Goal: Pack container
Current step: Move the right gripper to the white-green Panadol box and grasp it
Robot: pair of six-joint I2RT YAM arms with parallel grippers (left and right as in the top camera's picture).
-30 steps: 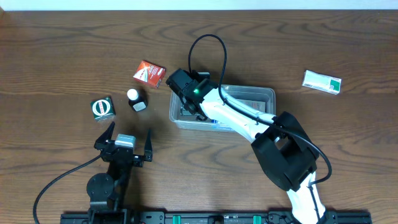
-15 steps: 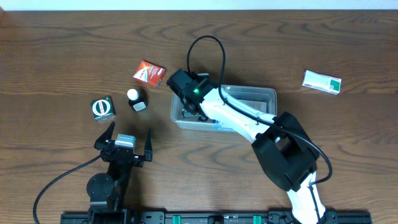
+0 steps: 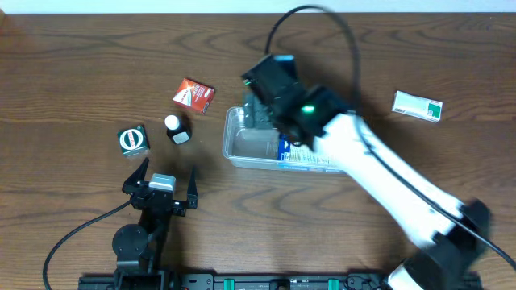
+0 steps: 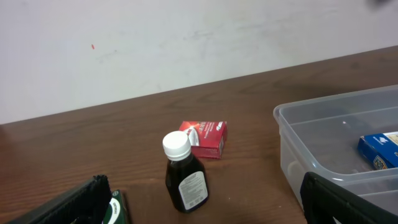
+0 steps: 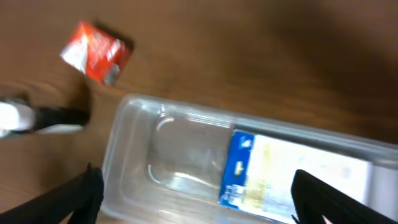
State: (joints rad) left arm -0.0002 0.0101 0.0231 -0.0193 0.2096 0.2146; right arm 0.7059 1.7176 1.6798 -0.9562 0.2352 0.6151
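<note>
The clear plastic container [image 3: 239, 143] sits mid-table and holds a blue and white box [image 3: 292, 152]; both also show in the right wrist view, the container [image 5: 134, 155] with the box [image 5: 273, 171] in its right part, and in the left wrist view the container [image 4: 311, 134] with the box [image 4: 379, 149]. My right gripper [image 3: 258, 109] is open and empty, raised above the container's far left end; its fingers [image 5: 193, 199] frame the container. My left gripper [image 3: 165, 184] is open and empty, near the front edge, left of the container.
A red box [image 3: 193, 95] lies left of the container. A dark bottle with a white cap [image 3: 176, 129] and a green box [image 3: 133, 140] stand further left. A white and green box [image 3: 418, 105] lies at the far right.
My right arm has lifted up and swung right, out of the container's left end, its gripper empty. The blue and white box stays in the container. The left arm has not moved.
</note>
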